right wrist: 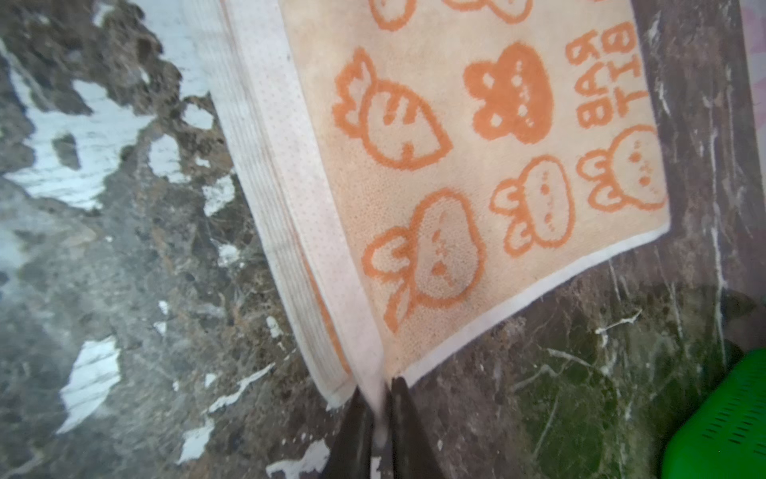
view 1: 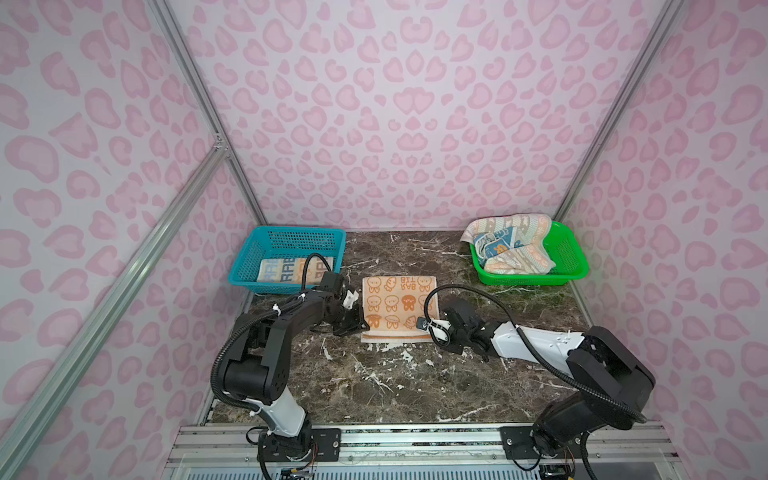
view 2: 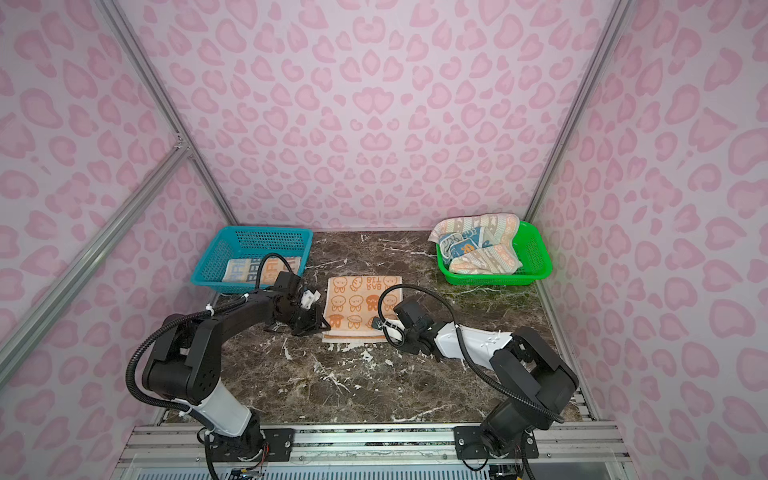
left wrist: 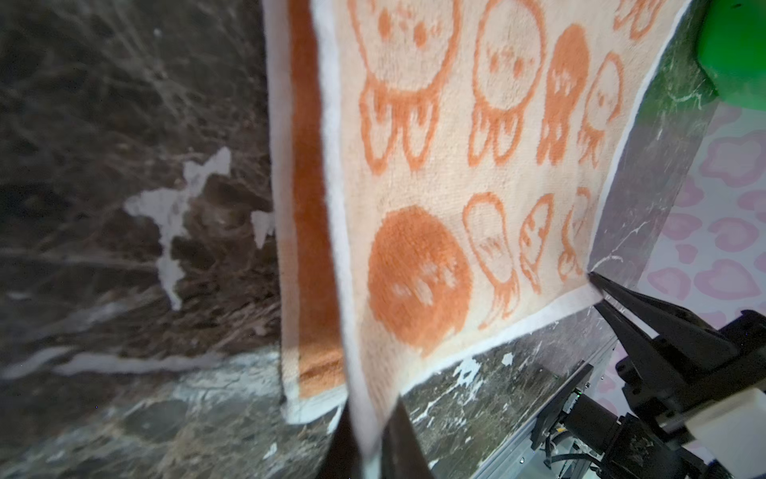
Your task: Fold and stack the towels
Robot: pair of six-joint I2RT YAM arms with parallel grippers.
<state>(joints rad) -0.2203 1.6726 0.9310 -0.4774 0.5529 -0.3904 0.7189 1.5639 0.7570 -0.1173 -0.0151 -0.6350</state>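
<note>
Orange towel [view 1: 397, 305]: lies folded in the middle of the bench [view 1: 374, 386], between the two arms, in both top views.
Left end effector [left wrist: 369, 419]: its wrist view shows the corner of the towel's top layer pinched between two dark fingers. In both top views it sits at the towel's lower left corner, but the tips are too dark to read there.
Right end effector [right wrist: 379, 394]: its wrist view shows the towel's white edge clamped between the fingers. In the top views it sits at the lower right corner, with the tips covered by the wrist.
All views: the lower layer sticks out beside the top layer.
Top views only: the blue basket [view 1: 286, 241], middle left, holds a folded lettered towel [view 1: 282, 268], partly behind a cable. The green basket [view 1: 571, 266], middle right, holds a crumpled striped towel [view 1: 523, 230] wrapped around a blue towel [view 1: 496, 245].
Cut off: the wrist views show only one corner of the green basket, and the orange towel runs past their upper edge.
</note>
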